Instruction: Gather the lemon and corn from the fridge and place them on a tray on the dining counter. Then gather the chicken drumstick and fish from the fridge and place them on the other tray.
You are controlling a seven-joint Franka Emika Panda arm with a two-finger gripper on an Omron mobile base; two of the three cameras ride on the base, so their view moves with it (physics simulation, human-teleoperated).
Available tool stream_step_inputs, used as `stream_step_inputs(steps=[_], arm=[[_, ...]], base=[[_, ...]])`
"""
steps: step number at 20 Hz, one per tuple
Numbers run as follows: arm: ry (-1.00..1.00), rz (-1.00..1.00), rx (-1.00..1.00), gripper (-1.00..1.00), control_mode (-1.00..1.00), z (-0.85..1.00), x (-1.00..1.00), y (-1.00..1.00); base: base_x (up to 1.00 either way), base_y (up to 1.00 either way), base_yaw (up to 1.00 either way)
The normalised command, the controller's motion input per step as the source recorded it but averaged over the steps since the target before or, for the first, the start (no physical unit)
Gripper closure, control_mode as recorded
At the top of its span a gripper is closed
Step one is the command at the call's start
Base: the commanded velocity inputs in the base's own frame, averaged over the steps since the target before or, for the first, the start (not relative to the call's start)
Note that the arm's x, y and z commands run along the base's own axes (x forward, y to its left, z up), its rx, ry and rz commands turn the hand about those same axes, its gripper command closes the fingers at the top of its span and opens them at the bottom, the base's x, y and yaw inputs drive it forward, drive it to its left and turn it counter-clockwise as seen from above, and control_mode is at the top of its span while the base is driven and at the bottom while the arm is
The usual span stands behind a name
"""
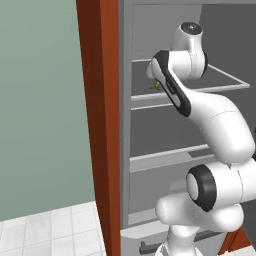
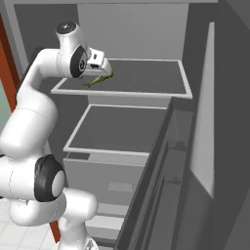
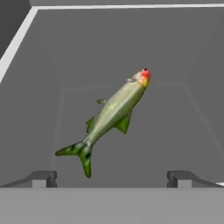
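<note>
green fish (image 3: 113,118) whole in hand view, half-hidden from base, end effector (image 3: 111,178) spread wide apart

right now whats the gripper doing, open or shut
gripper: open, fingers spread wide and empty, over the fish on the fridge shelf.

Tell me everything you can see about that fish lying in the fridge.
The fish is slim and silvery-green, with a red-orange head, small green fins along its body and a dark green forked tail. It looks smooth and slightly glossy. In the hand view it lies flat and diagonal on a grey fridge shelf, tail nearer the camera, head pointing away toward the back wall. Only the shelf touches it. The open gripper hangs just short of the tail, its fingertips spread wide on either side, not touching.
</note>
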Motion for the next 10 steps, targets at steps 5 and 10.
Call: stream_step_inputs(steps=[5, 10], arm=[[0.03, 0.0, 0.0, -1.0, -1.0, -0.04, 0.43, 0.0], [0.04, 0.0, 0.0, -1.0, -1.0, -0.07, 0.31, 0.0]], base=[[0.0, 0.0, 0.0], [0.0, 0.0, 0.0]])
